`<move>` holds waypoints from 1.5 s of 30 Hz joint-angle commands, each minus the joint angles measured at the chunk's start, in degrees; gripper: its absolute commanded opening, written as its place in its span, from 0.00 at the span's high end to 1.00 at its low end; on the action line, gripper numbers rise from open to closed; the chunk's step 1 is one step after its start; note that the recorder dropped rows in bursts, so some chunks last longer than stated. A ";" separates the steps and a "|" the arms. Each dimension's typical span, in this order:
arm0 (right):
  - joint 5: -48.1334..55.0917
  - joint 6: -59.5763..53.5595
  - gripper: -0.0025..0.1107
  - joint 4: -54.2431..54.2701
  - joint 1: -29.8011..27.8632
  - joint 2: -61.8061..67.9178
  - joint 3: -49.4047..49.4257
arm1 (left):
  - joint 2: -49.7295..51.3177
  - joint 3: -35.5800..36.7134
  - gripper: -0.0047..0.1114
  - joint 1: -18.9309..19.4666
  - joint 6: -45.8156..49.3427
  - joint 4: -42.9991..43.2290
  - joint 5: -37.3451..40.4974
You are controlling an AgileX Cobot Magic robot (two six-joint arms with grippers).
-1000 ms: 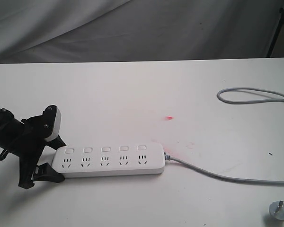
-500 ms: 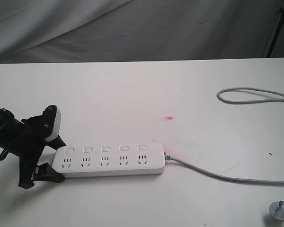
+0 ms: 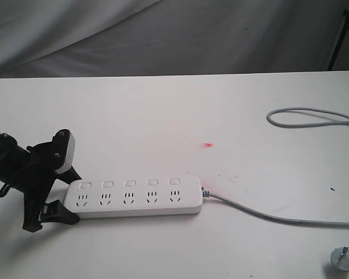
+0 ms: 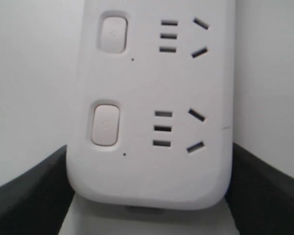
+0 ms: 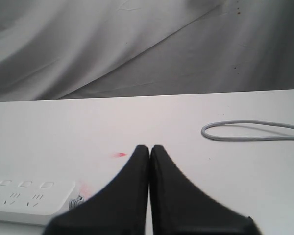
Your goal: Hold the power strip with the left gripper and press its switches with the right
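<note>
The white power strip (image 3: 136,200) lies flat near the table's front, its five switches (image 3: 130,183) in a row above the sockets. My left gripper (image 3: 70,195) is shut on the strip's left end, one black finger on each long side. In the left wrist view the strip (image 4: 152,171) fills the space between the fingers (image 4: 29,196), with two switches (image 4: 105,125) showing. My right gripper (image 5: 150,147) is shut on nothing and hangs above the table, right of the strip (image 5: 24,196). The exterior view does not show the right arm.
The grey cord (image 3: 267,216) runs from the strip's right end to the right edge and loops back (image 3: 314,113) at the far right. A metal plug (image 3: 344,258) lies at the front right corner. A red mark (image 3: 208,145) sits mid-table. Grey cloth hangs behind.
</note>
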 commanded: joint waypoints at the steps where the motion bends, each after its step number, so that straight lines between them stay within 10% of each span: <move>1: 0.11 0.08 0.98 -0.83 -0.25 -0.24 0.20 | 0.28 -0.27 0.38 -0.31 0.06 -3.11 -0.41; 22: 0.11 0.08 0.98 -0.83 -0.25 -0.24 0.20 | -5.05 -0.27 0.08 -0.21 -7.01 3.08 -4.70; 45: 0.11 0.08 0.98 -0.83 -0.25 -0.24 0.20 | -63.47 -0.27 0.08 0.03 -60.63 6.47 -15.90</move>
